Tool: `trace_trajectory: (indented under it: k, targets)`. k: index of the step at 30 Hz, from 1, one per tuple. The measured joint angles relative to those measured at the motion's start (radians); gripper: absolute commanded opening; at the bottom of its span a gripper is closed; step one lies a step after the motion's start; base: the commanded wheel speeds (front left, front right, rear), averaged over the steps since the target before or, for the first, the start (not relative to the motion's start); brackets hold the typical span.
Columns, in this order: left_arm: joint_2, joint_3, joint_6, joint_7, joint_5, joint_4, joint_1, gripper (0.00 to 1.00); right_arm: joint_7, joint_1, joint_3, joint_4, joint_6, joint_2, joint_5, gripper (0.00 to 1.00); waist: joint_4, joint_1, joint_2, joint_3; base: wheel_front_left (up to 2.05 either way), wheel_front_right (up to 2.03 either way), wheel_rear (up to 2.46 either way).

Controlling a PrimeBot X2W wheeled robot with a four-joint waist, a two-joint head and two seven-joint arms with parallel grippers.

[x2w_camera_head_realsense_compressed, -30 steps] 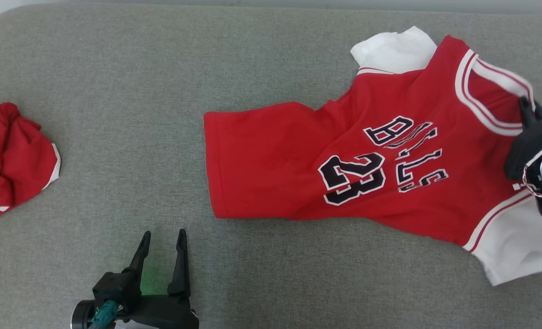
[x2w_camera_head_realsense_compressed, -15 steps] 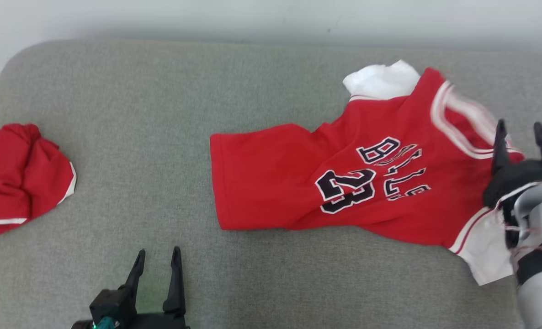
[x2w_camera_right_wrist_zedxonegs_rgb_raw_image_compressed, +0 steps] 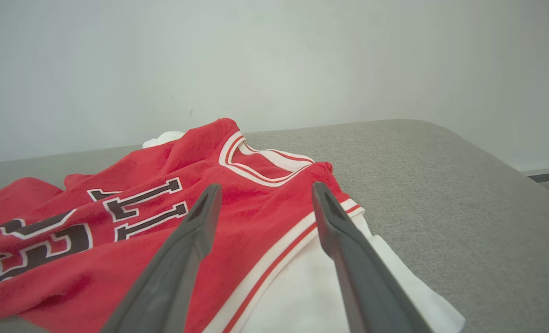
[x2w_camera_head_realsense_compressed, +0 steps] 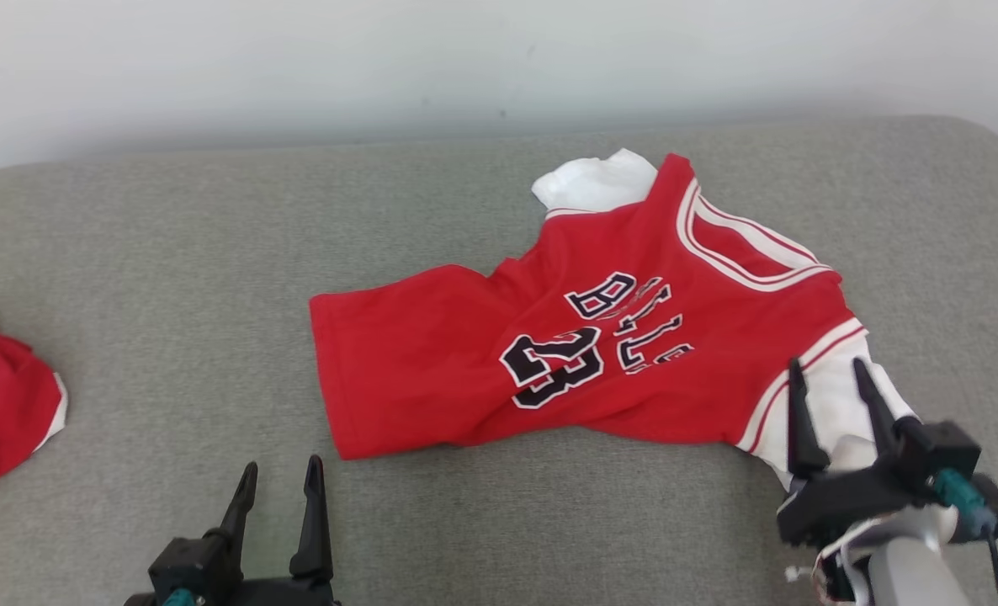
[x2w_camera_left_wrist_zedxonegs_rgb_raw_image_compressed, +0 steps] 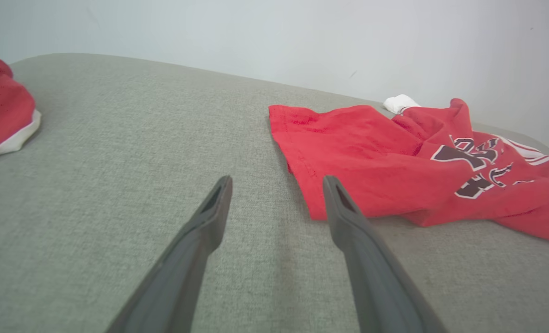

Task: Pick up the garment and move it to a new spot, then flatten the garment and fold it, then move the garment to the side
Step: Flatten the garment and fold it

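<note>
The red jersey (x2w_camera_head_realsense_compressed: pixel 465 370) lay spread and a little rumpled on the grey cushion (x2w_camera_head_realsense_compressed: pixel 171 278), right of centre in the head view. Its hem pointed toward the robot's left and its collar (x2w_camera_head_realsense_compressed: pixel 747 252) toward the right. Black, white-edged letters read "BULLS" (x2w_camera_head_realsense_compressed: pixel 629 324), the 2nd letter lost in a crease, beside the number 23 (x2w_camera_head_realsense_compressed: pixel 554 368). Both sat sideways to the head camera.

In the right wrist view the lettering ran off the frame's left, but the white-and-red collar trim and the white sleeve (x2w_camera_right_wrist_zedxonegs_rgb_raw_image_compressed: pixel 311 286) under the fingers were plain. The left wrist view gave the hem corner (x2w_camera_left_wrist_zedxonegs_rgb_raw_image_compressed: pixel 309 203) just beside 1 of that gripper's fingers, and another red garment (x2w_camera_left_wrist_zedxonegs_rgb_raw_image_compressed: pixel 1 115) bunched well apart at the left.

The left gripper (x2w_camera_head_realsense_compressed: pixel 282 463) stood wide open over bare cushion, holding nothing. The right gripper (x2w_camera_head_realsense_compressed: pixel 827 366) was equally wide open above the white sleeve, gripping nothing.
</note>
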State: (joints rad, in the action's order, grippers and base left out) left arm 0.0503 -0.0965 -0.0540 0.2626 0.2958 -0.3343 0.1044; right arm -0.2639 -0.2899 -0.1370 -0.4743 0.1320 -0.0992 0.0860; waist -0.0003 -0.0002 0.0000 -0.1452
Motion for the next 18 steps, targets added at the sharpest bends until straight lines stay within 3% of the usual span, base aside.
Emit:
trace_trajectory:
  k: [4, 10, 18]
  targets:
    - [0.0, 0.0, 0.0, 0.0, -0.001, -0.001, 0.03, 1.0, 0.0, 0.087, 0.038, 0.092, 0.0, 0.016, 0.034, 1.0, -0.025, 0.0001, 0.0, -0.021, 0.0, 0.0, 0.0]
    - [0.0, 0.01, -0.024, 0.0, -0.009, -0.05, 0.135, 1.0, 0.0, 0.132, 0.073, 0.132, 0.0, 0.037, 0.064, 1.0, -0.052, 0.0002, 0.0, -0.064, 0.0, 0.0, 0.0]
    - [0.033, 0.051, -0.035, -0.012, -0.014, -0.34, 0.39, 1.0, 0.0, 0.117, 0.083, 0.142, 0.0, 0.043, 0.072, 1.0, -0.08, 0.0003, 0.0, -0.114, 0.0, 0.0, 0.0]
